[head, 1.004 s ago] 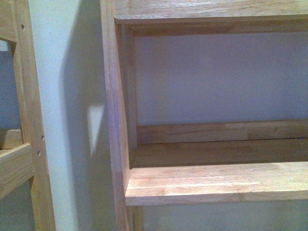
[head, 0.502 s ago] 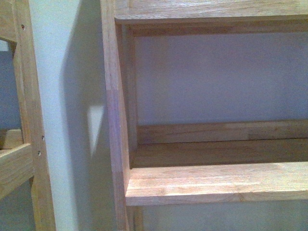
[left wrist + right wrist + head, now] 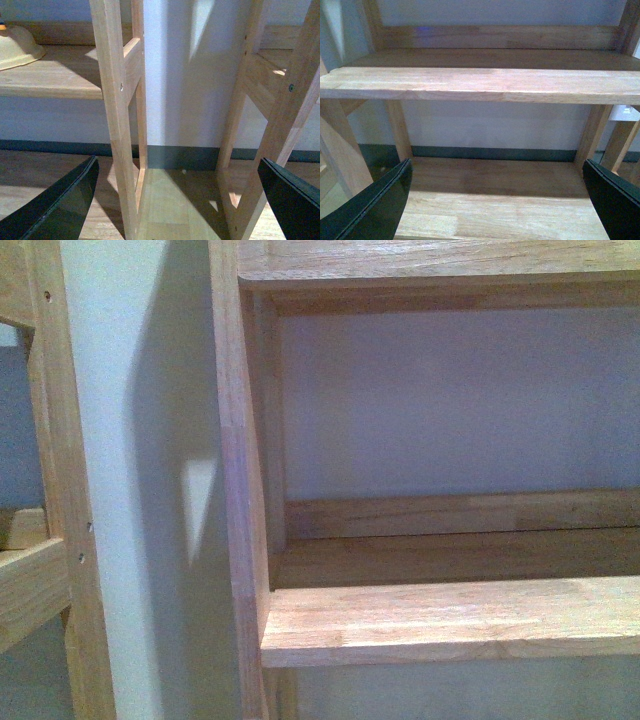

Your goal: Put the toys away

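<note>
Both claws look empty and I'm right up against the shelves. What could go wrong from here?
1. No toy shows in any view, and both the left claw and right claw are open on nothing, so searching may mean backing out blind.
2. The posts stand just ahead of the left claw; swinging it could hit them.
3. The shelf hangs close over the right claw; lifting may strike its edge.

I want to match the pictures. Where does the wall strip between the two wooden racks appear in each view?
Front: wall strip, left of the shelf upright.
Left wrist: between the two racks' uprights.
Right wrist: not clearly shown.
Shared landmark: that upright.
</note>
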{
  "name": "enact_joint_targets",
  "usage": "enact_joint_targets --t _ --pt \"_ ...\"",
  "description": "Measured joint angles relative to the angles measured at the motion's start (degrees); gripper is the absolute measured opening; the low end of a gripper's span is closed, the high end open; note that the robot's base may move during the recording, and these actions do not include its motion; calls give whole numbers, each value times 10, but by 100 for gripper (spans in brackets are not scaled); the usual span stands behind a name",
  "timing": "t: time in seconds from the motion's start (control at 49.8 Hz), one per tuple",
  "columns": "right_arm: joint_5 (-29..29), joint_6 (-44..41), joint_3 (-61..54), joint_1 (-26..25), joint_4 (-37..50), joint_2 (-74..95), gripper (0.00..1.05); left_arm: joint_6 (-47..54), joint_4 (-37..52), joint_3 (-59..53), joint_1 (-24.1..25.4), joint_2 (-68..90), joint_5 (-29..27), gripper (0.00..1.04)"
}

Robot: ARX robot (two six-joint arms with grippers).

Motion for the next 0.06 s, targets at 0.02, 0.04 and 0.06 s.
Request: enact_joint_targets --t 0.02,0.04,0.06 --pt "0 0 0 0 0 0 104 0 0 0 0 0 0 99" --pt "0 0 0 0 0 0 104 0 0 0 0 0 0 99" --pt "0 0 0 0 0 0 104 0 0 0 0 0 0 99"
